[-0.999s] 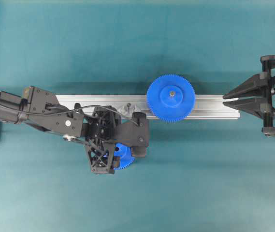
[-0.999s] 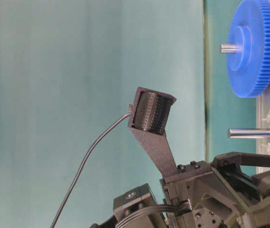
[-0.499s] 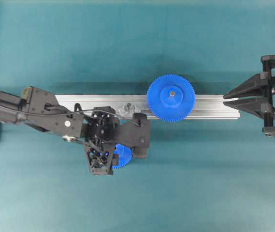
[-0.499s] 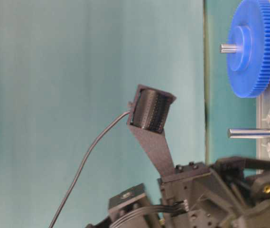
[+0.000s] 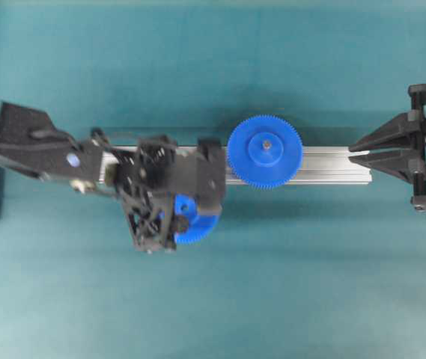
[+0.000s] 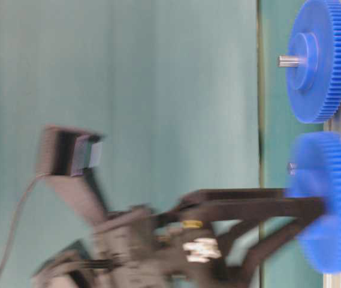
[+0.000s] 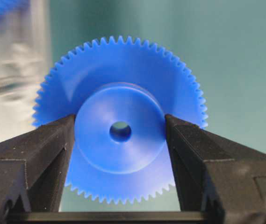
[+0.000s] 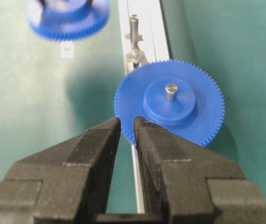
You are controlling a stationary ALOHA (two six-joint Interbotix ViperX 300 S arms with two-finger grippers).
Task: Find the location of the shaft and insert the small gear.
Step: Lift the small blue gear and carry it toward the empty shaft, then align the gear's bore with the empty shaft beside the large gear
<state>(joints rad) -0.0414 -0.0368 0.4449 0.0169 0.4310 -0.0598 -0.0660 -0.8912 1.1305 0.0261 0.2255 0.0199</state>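
My left gripper (image 5: 188, 218) is shut on the raised hub of the small gear (image 5: 198, 224), a blue toothed wheel, and holds it just in front of the silver rail (image 5: 332, 161). In the left wrist view the fingers (image 7: 39, 154) clamp both sides of the hub of the small gear (image 7: 118, 158). The table-level view is motion-blurred: the small gear (image 6: 329, 204) is level with the shaft, whose tip (image 6: 291, 168) peeks out beside it. The shaft (image 8: 133, 28) stands on the rail (image 8: 144, 18) beyond the larger gear. My right gripper (image 5: 353, 152) is shut and empty.
The larger blue gear (image 5: 269, 168) sits on its own pin on the rail; it also shows in the table-level view (image 6: 323, 72) and the right wrist view (image 8: 193, 121), just beyond my right gripper (image 8: 127, 122). Teal cloth covers the table (image 5: 310, 284).
My left arm has swung toward the rail, carrying the small gear up beside the shaft. The right gripper has stayed put.
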